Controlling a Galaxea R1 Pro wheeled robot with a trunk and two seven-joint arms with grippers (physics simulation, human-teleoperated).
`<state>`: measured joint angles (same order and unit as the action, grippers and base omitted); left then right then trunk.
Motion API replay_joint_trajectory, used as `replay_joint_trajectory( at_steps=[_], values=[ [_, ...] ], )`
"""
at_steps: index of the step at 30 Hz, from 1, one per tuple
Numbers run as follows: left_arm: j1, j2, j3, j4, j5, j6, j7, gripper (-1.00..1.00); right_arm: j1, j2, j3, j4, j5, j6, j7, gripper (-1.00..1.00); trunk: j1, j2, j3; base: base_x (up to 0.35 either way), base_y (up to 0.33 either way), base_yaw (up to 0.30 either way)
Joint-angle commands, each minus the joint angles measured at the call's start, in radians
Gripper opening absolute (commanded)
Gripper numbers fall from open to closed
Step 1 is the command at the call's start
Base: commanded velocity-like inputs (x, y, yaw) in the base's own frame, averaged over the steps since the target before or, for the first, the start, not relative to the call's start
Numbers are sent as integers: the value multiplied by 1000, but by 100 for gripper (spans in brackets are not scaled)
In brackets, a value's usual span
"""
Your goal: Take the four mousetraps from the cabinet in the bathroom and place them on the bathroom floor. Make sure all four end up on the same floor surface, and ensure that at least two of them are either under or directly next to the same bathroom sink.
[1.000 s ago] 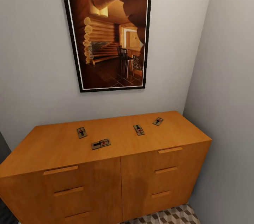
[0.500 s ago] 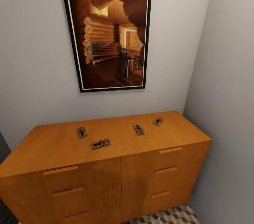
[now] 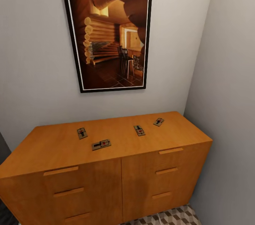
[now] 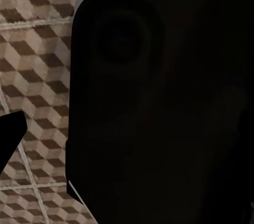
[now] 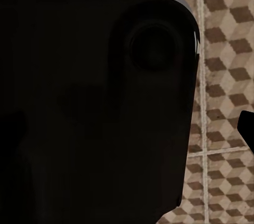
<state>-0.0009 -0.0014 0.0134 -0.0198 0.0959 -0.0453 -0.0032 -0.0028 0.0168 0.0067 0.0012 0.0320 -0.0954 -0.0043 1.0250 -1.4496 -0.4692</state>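
Note:
Several mousetraps lie flat on top of the orange-brown cabinet [image 3: 49, 152] in the head view: one at the left [image 3: 82, 133], one nearer the front edge [image 3: 101, 144], one right of centre [image 3: 139, 130], and one at the back right [image 3: 158, 122]. All drawers are closed. A strip of the cube-patterned bathroom floor [image 3: 170, 216] shows below the cabinet's right side. In the left wrist view a dark fingertip [image 4: 10, 136] pokes in over the floor tiles [image 4: 37, 49]. In the right wrist view a dark fingertip [image 5: 247, 127] sits at the frame edge above the tiles [image 5: 222, 49].
A large framed picture [image 3: 108, 30] hangs on the grey wall above the cabinet. A side wall [image 3: 230, 94] closes in right beside the cabinet. A big dark rounded part of the robot [image 4: 159, 102] blocks most of the left wrist view, and likewise the right [image 5: 95, 102].

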Motion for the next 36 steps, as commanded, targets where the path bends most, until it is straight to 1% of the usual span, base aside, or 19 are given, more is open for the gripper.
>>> replay_joint_trajectory(
  at_steps=[1, 36],
  values=[
    [0, 0, 0, 0, 10, -2, -1, 100, 0, 0, 0, 0, 3, -3, -1, 100, 0, 0, -1, 0, 0, 0],
    [0, 0, 0, 0, 10, -2, 0, 100, 0, -5, 1, 0, 6, -3, 3, 100, 0, 0, -1, 0, 0, 0]
  ],
)
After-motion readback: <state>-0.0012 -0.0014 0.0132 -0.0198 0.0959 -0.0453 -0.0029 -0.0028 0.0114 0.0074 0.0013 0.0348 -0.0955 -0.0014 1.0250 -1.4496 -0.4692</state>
